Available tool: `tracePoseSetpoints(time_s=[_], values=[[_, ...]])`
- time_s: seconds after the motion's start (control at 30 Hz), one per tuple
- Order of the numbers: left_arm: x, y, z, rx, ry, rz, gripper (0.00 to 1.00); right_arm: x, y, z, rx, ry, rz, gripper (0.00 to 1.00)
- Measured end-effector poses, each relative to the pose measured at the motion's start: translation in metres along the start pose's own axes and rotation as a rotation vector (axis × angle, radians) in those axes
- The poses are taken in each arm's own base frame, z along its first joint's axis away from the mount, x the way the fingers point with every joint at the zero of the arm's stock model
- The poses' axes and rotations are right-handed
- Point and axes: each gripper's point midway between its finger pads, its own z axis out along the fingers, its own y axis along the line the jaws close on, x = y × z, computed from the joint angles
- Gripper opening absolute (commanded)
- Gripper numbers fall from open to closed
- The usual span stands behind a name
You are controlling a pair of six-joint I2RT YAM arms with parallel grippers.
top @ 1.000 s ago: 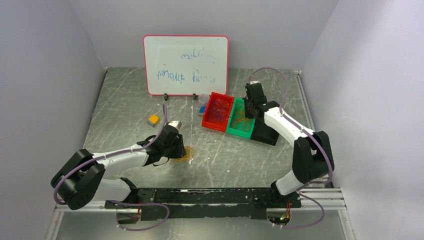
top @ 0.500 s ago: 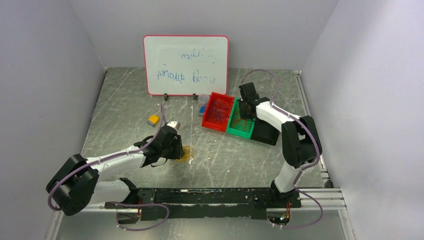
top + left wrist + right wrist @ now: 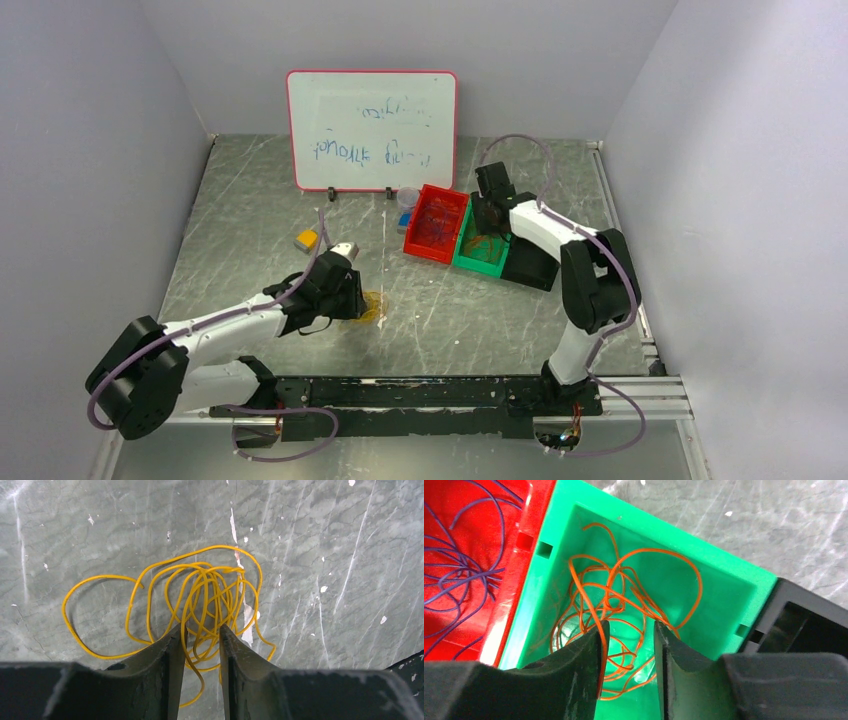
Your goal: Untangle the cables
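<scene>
Near the middle of the bench (image 3: 480, 320), just ahead of the left arm: yellow cable (image 3: 200, 582), heaped in loose overlapping loops, flat on the grey surface. Low over the near side of that heap, left end effector (image 3: 201, 630), fingers parted by a narrow gap, several yellow loops running through the gap, no pinch visible. Farther back and to the right: red bin (image 3: 531, 545), green bin (image 3: 664, 532) and black bin (image 3: 814, 625) side by side, touching. Coiled loosely inside the green bin, orange cable (image 3: 589, 597); inside the red one, purple cable (image 3: 469, 575). Above the green bin, right end effector (image 3: 630, 627), fingers apart, orange loops beneath and between them, nothing clamped. Upright at the back wall: whiteboard (image 3: 370, 130) with blue writing. Nearer and toward the left, small yellow-and-grey block (image 3: 307, 239), well apart from the cables.
</scene>
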Motion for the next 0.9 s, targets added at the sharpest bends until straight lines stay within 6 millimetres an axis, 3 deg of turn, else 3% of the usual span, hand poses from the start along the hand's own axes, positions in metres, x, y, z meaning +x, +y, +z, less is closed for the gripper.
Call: tracePoseSetpoints(time_s=[0.37,0.57,0.73,0.9], values=[[-0.003,-0.001,-0.004,0.003,-0.016,-0.002,0.37,-0.043,-0.011,-0.053,0.004,-0.167,0.018,0.63],[-0.003,0.001,-0.004,-0.005,-0.017,-0.001,0.36,-0.061,-0.016,-0.084,-0.007,-0.264,0.033,0.63],[-0.003,0.001,-0.004,-0.006,-0.016,-0.001,0.36,-0.053,-0.015,-0.077,-0.004,-0.228,0.024,0.56],[-0.003,0.001,-0.004,-0.006,-0.015,-0.001,0.36,-0.032,-0.009,-0.054,-0.025,-0.134,0.005,0.63]])
